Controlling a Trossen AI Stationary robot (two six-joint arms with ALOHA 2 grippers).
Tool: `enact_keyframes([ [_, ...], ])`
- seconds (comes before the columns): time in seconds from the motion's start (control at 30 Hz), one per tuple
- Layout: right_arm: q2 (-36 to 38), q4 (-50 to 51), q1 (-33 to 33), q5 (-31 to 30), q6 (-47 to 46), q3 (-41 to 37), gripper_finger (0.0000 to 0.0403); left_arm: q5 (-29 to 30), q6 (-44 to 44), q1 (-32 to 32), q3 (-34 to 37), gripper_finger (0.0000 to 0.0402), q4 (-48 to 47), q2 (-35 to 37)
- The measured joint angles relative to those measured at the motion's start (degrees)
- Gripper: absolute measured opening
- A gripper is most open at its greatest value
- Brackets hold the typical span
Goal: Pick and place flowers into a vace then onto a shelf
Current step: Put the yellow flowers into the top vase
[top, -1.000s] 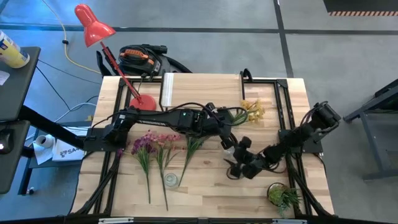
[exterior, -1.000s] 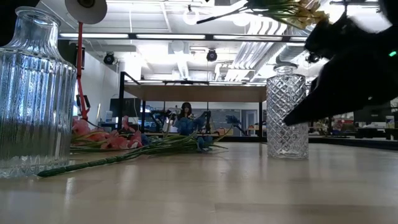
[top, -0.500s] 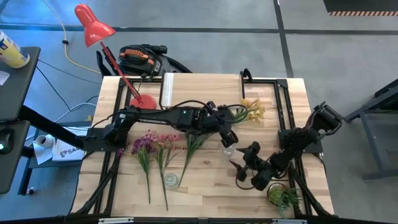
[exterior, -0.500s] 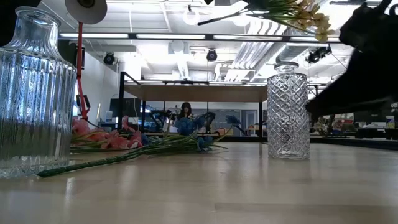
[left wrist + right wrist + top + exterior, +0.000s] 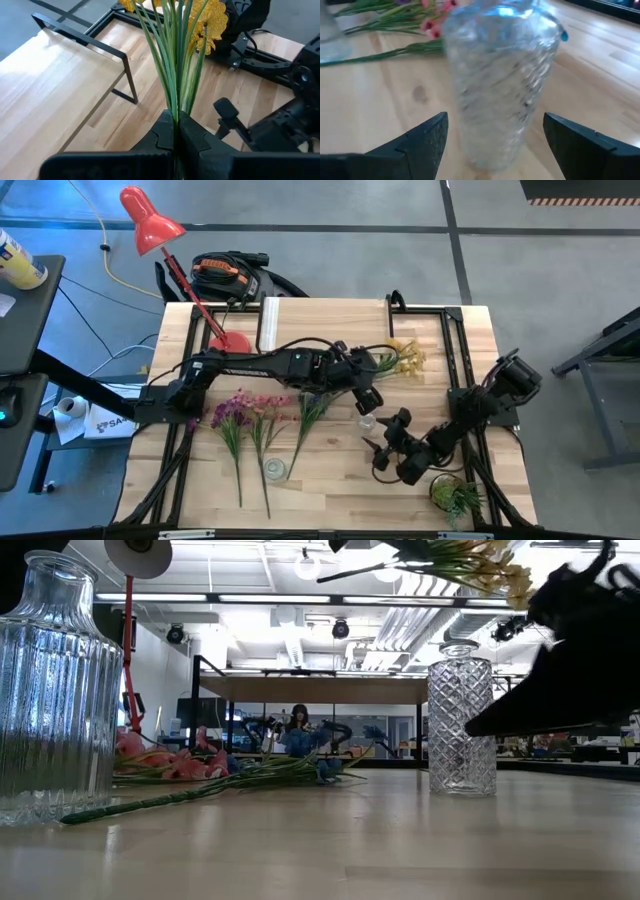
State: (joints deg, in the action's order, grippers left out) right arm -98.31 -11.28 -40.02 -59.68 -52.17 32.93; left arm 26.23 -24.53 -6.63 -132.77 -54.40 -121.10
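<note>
My two grippers meet mid-table over a vase.
Left gripper (image 5: 372,376) holds a sprig (image 5: 400,360) above the vase (image 5: 367,423); right gripper (image 5: 377,454) flanks it; three flowers (image 5: 262,420) lie left.

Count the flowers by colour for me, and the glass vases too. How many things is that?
purple flower: 1
pink flower: 1
blue flower: 1
yellow flower: 1, held in the left tool
vases: 2, the ribbed vase and the diamond vase
Total: 6
</note>
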Motion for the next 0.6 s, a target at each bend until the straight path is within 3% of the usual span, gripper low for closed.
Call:
enact_keyframes([
  [0.6,-0.06,-3.64,7.25,1.70,5.34,0.00,0.0316,-4.36,5.29,2.52,0.92,0.0040,4.24,-0.11],
])
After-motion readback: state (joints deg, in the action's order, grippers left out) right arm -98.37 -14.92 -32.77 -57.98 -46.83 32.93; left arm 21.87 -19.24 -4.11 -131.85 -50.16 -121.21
